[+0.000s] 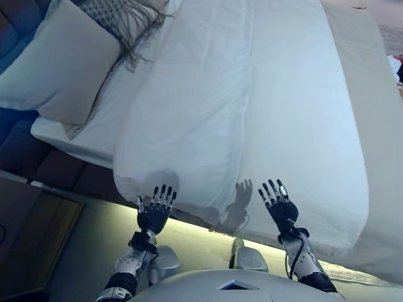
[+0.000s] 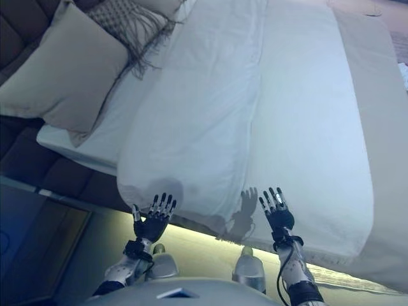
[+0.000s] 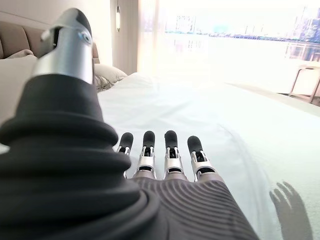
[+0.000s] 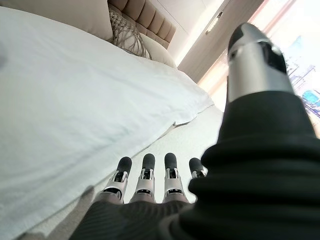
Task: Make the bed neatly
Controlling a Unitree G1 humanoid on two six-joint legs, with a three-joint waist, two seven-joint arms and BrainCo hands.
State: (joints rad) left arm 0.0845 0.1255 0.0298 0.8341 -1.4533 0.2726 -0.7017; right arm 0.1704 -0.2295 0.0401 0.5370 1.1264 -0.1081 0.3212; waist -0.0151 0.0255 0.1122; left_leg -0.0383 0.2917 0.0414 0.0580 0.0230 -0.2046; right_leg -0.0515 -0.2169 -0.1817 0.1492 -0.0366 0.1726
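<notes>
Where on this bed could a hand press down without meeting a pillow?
Free: the flat white sheet between the folded-back duvet and the beige bed edge, just ahead of the open right hand. Crowded: the headboard end, where the large pillow and fringed cushion sit. The left hand, open, faces the duvet's near edge.

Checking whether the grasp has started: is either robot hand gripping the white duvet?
No: the left robot hand and right robot hand hover with straight fingers at the white duvet's near edge.
</notes>
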